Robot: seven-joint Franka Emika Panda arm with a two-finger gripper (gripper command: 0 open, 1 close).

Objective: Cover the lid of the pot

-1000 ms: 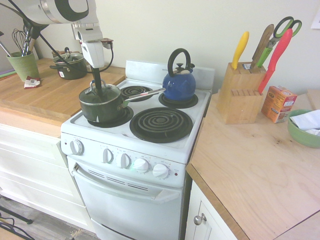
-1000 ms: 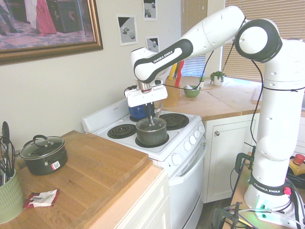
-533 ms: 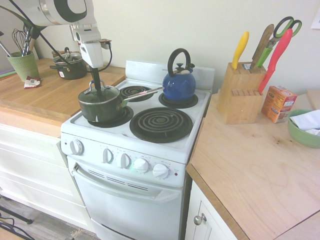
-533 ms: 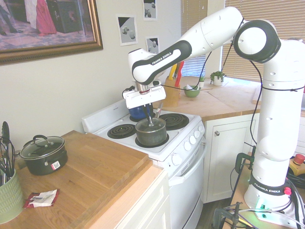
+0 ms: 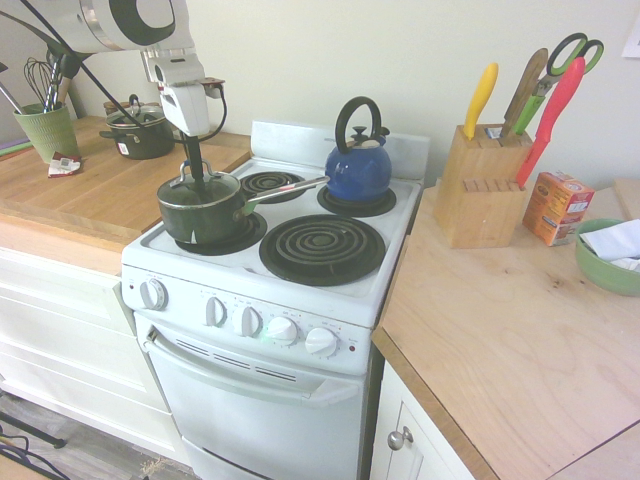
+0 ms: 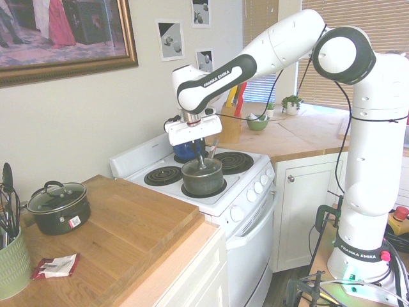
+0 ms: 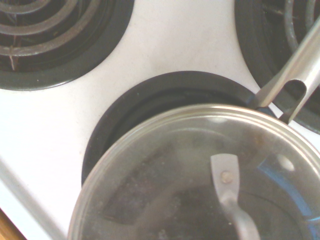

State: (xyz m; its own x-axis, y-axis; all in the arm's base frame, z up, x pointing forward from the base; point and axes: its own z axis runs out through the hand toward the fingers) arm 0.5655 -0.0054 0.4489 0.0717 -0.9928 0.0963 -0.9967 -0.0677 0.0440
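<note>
Lid flush on pot rim; gripper pinching lid's handle, burners alongside bare.

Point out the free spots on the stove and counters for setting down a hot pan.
Free: the front coil between the pot and knife block; bare counter in front of that block. Crowded: the kettle on its back burner, the gripper over the lid.

Saucepan dark green, silvery handle. Lid clear glass, silver rim. Stove white, black coil burners. Kettle blue, black handle. Counter light wood. Knife block pale wood, with yellow, red and green handles. Utensil cup green. Two-handled pot black. Bowl green. Box orange. Arm white with black joints.
</note>
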